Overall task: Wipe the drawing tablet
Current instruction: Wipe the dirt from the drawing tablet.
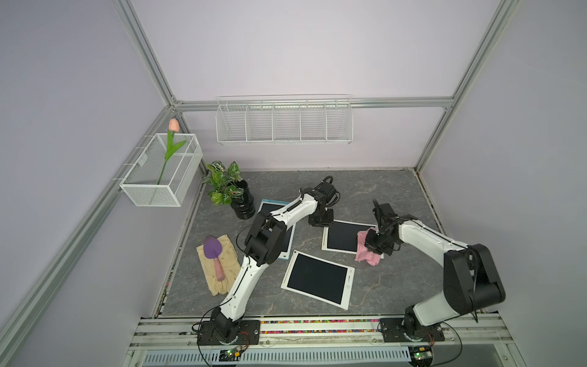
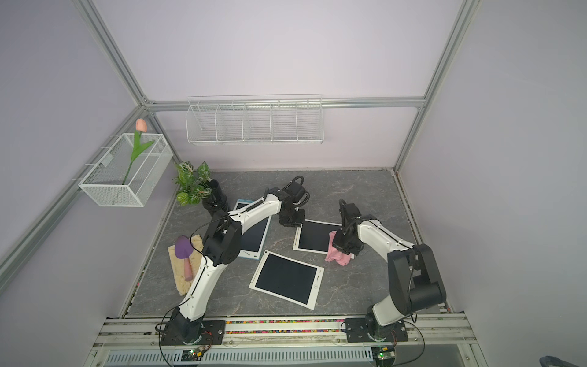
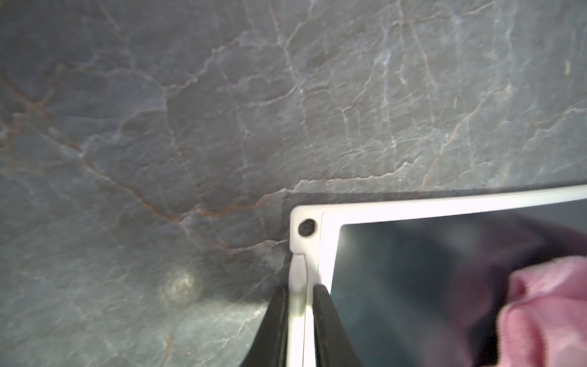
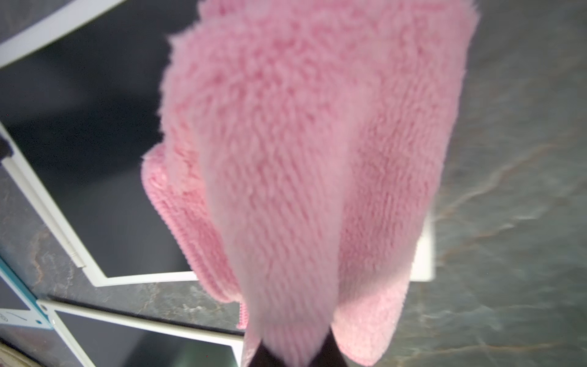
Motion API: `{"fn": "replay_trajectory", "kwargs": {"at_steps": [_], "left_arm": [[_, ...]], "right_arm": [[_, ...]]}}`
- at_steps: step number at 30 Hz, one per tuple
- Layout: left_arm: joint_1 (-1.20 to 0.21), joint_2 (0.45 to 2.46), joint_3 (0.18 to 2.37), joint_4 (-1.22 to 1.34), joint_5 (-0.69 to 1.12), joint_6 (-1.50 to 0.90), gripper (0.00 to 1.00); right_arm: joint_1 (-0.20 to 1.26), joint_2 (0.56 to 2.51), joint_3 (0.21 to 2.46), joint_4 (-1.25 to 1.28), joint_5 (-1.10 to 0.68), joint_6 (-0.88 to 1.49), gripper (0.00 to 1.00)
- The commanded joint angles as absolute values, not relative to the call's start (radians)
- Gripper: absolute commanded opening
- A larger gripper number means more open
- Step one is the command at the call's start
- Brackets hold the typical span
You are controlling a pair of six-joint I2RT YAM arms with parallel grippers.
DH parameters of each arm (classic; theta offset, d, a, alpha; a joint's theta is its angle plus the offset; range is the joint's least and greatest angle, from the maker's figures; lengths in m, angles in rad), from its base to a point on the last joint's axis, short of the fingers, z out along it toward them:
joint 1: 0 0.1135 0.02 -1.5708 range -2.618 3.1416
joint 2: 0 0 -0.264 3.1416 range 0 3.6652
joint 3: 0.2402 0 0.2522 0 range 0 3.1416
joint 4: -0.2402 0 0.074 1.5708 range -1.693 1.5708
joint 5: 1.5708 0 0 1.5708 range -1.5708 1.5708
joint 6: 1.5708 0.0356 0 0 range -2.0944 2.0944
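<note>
Table first: grey marble, and you've got plenty laid out on it. Up on the back wall there's a wire rack, and on the side wall a mesh basket with a tulip standing in it.

Down on the table are three slates. A white tablet lies nearest you, and a blue-edged tablet sits partly under your left arm. The drawing tablet lies flat toward the far right.

By the left edge you've got a potted plant, and nearer you gloves with a trowel on top.

Your pink cloth is draped over the drawing tablet's right edge and spills onto the table.

Your right gripper is pinched tight on that cloth. Your left gripper is clamped on the drawing tablet's white left rim, just below its corner.
</note>
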State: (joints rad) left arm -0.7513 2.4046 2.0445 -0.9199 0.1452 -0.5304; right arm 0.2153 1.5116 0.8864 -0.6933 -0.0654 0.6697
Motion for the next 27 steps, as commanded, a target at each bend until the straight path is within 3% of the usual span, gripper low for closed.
{"fn": "replay_trajectory", "kwargs": {"at_steps": [1,5,15,27], "left_arm": [[-0.747,2.451,2.004,-0.968,0.123,-0.534,0.18],[-0.749,2.449,2.005,-0.968,0.123,-0.534,0.18],[-0.733,2.447,2.007,-0.971,0.115,-0.534,0.18],[-0.685,2.453,2.039,-0.983,0.105,-0.522,0.18]], "right_arm": [[0.107,1.486,0.837,-0.789,-0.039,0.584,0.07],[0.045,1.500,0.843,-0.791,-0.039,0.557,0.07],[0.120,1.569,0.872,-0.762,-0.083,0.580,0.07],[0.487,1.707,1.007,-0.681,-0.151,0.760,0.07]]}}
